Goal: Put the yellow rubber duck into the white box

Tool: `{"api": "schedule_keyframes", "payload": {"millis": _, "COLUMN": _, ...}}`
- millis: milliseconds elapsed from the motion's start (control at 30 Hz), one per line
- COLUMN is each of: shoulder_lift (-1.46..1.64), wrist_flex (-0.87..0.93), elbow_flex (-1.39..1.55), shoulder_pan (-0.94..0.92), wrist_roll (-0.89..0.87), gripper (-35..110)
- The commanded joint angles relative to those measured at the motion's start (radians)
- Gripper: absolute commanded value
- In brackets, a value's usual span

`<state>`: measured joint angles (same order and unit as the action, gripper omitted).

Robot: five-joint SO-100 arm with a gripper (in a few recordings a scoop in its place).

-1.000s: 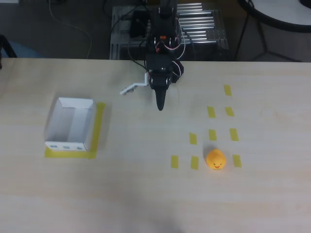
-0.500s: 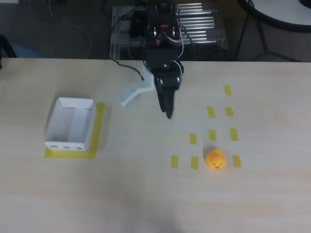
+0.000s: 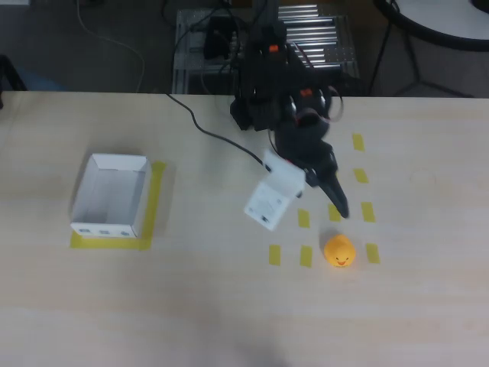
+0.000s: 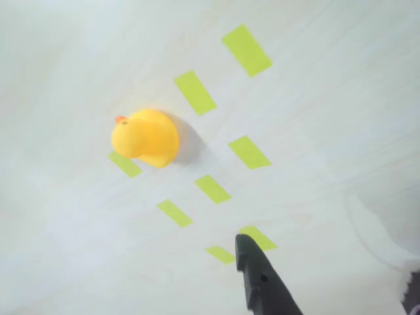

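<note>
White box [image 3: 111, 196] holds nothing — yellow rubber duck [image 3: 339, 251] sits well apart.

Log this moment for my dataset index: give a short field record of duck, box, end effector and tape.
duck: yellow rubber duck on the table, among yellow tape strips, free of any grasp
box: white box at overhead left, open and empty, on a yellow tape square
end effector: end effector hangs just above the duck in the overhead picture, holding nothing
jaw state: cannot tell
</note>
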<state>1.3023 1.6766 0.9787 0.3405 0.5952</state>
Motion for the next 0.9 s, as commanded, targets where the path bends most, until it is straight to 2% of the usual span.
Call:
{"api": "schedule_keyframes", "payload": {"millis": 0, "shoulder_lift": -0.107, "wrist_flex": 0.023, "elbow_flex": -0.193, "shoulder_pan": 0.071, "wrist_roll": -0.003, "gripper": 55}}
{"api": "schedule_keyframes", "payload": {"millis": 500, "shoulder_lift": -0.512, "wrist_flex": 0.037, "elbow_flex": -0.618, "shoulder_pan": 0.061, "wrist_roll": -0.005, "gripper": 46}}
{"api": "schedule_keyframes", "payload": {"millis": 867, "shoulder_lift": -0.626, "wrist_flex": 0.037, "elbow_flex": -0.718, "shoulder_pan": 0.081, "wrist_roll": 0.000, "gripper": 43}}
